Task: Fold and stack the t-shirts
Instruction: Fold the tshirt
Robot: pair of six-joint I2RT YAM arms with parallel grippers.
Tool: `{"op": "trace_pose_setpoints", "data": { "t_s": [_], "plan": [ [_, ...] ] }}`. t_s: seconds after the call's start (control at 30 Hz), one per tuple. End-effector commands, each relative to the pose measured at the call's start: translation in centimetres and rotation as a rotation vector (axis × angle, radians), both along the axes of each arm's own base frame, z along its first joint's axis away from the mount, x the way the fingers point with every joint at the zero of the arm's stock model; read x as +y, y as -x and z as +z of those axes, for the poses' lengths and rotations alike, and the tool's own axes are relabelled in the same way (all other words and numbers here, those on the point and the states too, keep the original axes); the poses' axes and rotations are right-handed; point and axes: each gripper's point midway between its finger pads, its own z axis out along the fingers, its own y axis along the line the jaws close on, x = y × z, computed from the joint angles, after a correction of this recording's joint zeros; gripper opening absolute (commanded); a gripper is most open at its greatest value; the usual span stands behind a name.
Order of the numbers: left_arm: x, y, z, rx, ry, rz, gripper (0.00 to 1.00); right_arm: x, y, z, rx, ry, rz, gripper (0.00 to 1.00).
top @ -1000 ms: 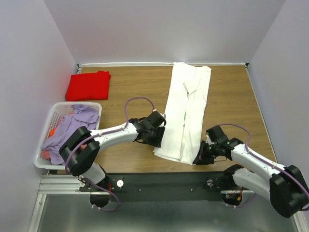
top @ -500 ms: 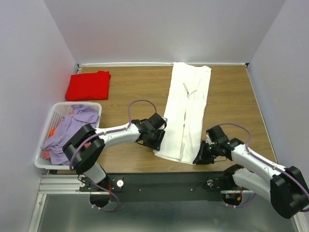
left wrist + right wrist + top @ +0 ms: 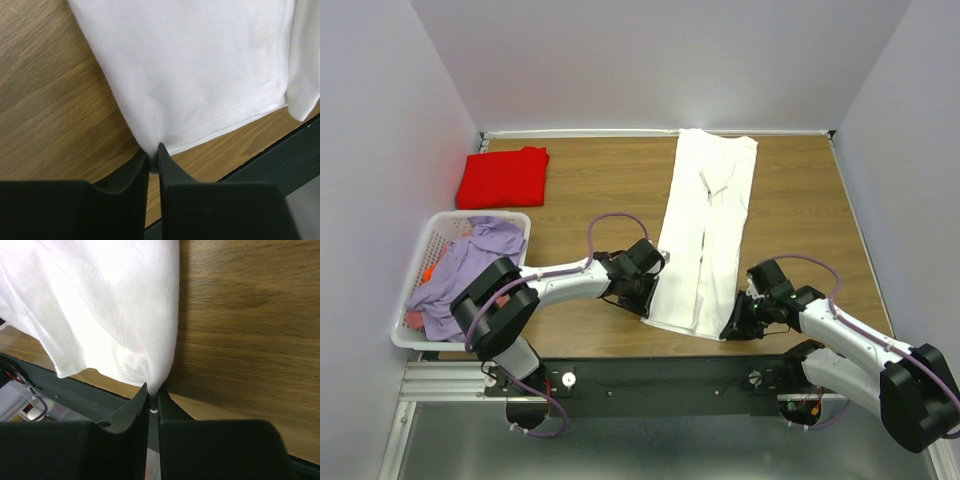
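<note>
1. The white t-shirt point(image 3: 705, 225) lies on the wooden table point(image 3: 590, 190) as a long, narrow band. It runs from the back edge at upper centre of the top view down to the near edge at lower centre.
2. Its sides are folded inward, so the front is covered. A small crease or flap near the upper end is too pale to make out.
3. The left gripper point(image 3: 647, 304) sits at the band's lower left corner. In the left wrist view the left gripper point(image 3: 153, 151) has its two dark fingers drawn narrow, and the hem corner of the white t-shirt point(image 3: 200, 65) is pinched between them.
4. The right gripper point(image 3: 731, 330) sits at the band's lower right corner. Its body hides the pinch from above.
5. In the right wrist view the right gripper point(image 3: 153, 394) has its fingers almost together. They clamp a bunched bit of the white t-shirt point(image 3: 110, 315), which rises off the wood there.
6. In both wrist views the fingers' lower parts are cut off by the bottom edge of the frame.
7. The red t-shirt point(image 3: 503, 177) lies folded in the table's upper left corner, well apart from both arms.
8. A white slatted laundry basket point(image 3: 480, 214) stands at middle left, below the red one. A lavender cloth point(image 3: 470, 265) fills it and drapes over its rim, hiding most of what lies underneath. Only orange and pink scraps show.
</note>
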Motion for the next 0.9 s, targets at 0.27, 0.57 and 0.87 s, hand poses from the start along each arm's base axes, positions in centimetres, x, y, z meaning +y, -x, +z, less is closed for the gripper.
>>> {"op": "trace_pose_setpoints", "data": {
  "t_s": [0.27, 0.57, 0.87],
  "plan": [
    [2.9, 6.1, -0.4, 0.146, -0.008, -0.023, 0.0, -1.2, 2.6, 0.3, 0.052, 0.03, 0.055, 0.01],
    [0.9, 7.2, 3.0, 0.164, 0.131, -0.045, 0.0, -0.4, 1.8, 4.2, 0.044, 0.012, 0.115, 0.01],
    [-3.2, -4.4, 7.6, -0.018, 0.236, 0.025, 0.0, 0.2, -7.2, 8.3, -0.153, 0.164, 0.128, 0.0]
  ]
}}
